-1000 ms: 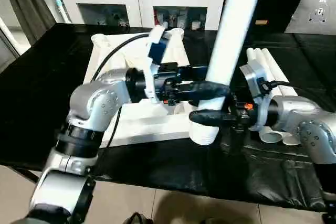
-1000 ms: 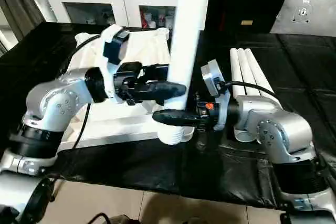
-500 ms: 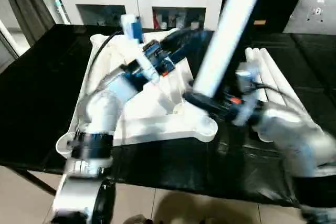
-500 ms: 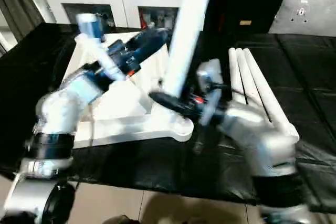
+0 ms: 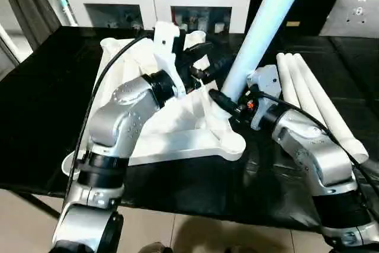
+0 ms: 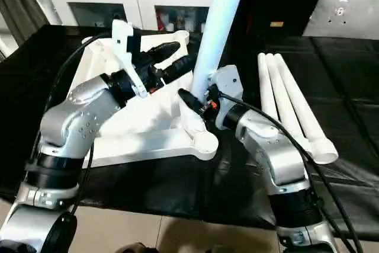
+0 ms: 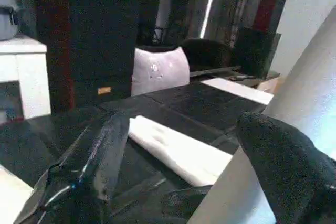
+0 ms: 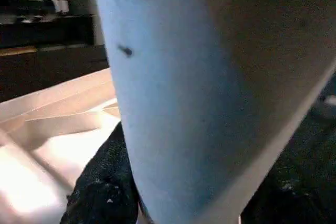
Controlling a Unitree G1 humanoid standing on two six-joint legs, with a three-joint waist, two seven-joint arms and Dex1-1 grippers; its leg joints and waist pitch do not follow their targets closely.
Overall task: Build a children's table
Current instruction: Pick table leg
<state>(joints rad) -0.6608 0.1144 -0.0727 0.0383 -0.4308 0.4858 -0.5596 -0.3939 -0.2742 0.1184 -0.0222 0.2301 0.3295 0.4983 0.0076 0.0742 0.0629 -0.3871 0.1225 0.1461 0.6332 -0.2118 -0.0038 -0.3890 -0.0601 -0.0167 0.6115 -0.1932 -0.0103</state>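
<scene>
With my right fingers (image 5: 228,103) clamped on the long white plastic leg (image 5: 260,31) leaning toward 1 o'clock over the upturned white ribbed plastic top (image 6: 142,124), left fingers (image 6: 172,57) spread empty at 10, I'd straighten it before pushing into the socket.

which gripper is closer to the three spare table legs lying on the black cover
The right gripper. It grips the raised leg just beside the three spare legs. The left gripper is open, farther away on the other side of that raised leg, above the tabletop.
</scene>
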